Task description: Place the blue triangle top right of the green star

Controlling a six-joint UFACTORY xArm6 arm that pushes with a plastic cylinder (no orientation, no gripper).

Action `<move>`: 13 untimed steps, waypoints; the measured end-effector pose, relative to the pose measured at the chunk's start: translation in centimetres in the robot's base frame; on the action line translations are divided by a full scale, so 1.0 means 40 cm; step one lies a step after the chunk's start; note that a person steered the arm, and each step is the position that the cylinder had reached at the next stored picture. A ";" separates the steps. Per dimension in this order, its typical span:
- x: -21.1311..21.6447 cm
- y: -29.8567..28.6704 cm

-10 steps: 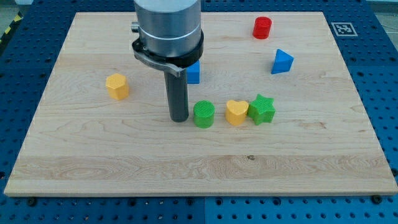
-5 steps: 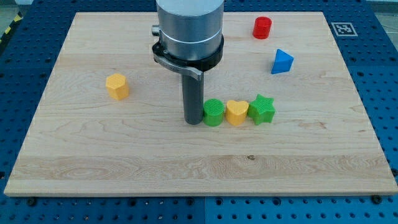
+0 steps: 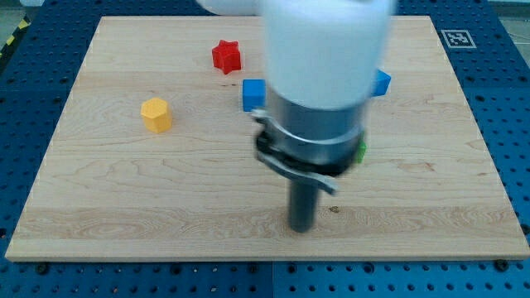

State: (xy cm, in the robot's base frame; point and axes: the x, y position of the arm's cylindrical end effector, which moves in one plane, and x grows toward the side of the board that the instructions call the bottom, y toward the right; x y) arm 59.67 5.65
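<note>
The blue triangle (image 3: 382, 82) shows only as a small blue sliver poking out at the right side of the arm's grey body, in the counter's upper right quarter; its shape, its long axis and which way it points cannot be made out, since most of it is hidden. The green star (image 3: 361, 151) is likewise almost covered: a thin green edge peeks out at the arm's right flank, below the blue sliver and nearer the counter's middle. The two visible bits stand apart, blue above green.

My tip (image 3: 301, 229) rests on the wooden counter (image 3: 99, 207) near the bottom edge, a little right of centre, below the green sliver and clear of every block that shows. The end effector is a plain rod (no jaws), so nothing is clamped or held.

Toward the top edge, left of centre, sits a red star (image 3: 226, 56); just below and to its right is a blue cube (image 3: 253, 94), partly hidden by the arm. A yellow block (image 3: 156, 114), roughly hexagonal, lies alone on the left half. No containers show on the counter.
</note>
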 end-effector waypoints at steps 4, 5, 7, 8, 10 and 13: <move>0.048 0.478; 0.042 0.538; -0.011 0.719; -0.084 0.718; -0.392 0.619; -0.677 0.369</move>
State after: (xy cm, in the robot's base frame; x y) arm 32.60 20.39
